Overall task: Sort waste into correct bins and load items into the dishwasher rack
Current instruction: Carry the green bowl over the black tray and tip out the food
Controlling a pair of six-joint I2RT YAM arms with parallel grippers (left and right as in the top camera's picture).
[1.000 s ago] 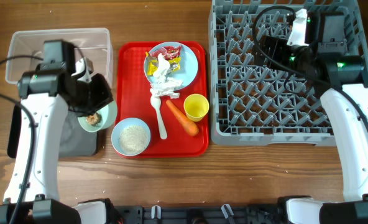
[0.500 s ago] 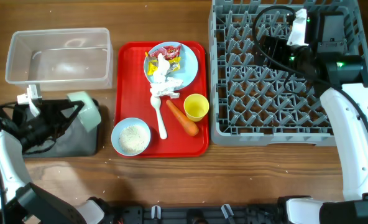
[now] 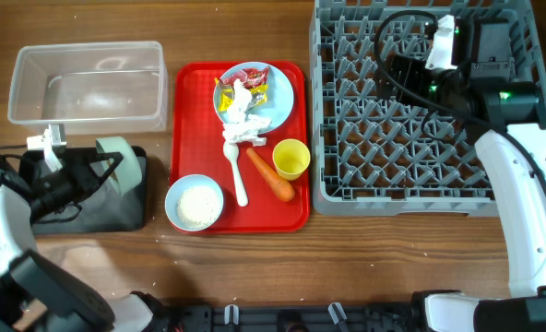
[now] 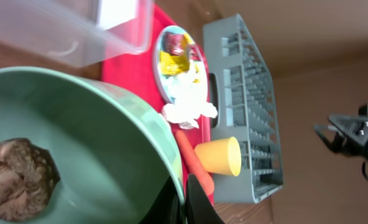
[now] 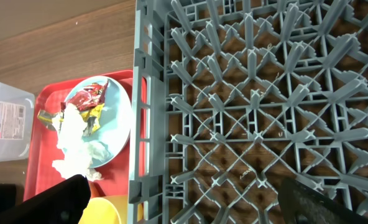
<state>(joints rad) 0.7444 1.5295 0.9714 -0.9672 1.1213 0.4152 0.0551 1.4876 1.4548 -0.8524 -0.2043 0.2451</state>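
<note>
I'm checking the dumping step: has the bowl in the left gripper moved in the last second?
Yes. The bowl has shifted left, away from the red tray, and is now tipped on its side over the black tray.

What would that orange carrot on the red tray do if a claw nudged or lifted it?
The carrot looks round and tapered, so a nudge would probably roll it in a curve, toward the yellow cup or white spoon beside it. It looks solid, so likely stays stiff when lifted. Its smooth skin might slip.
</note>
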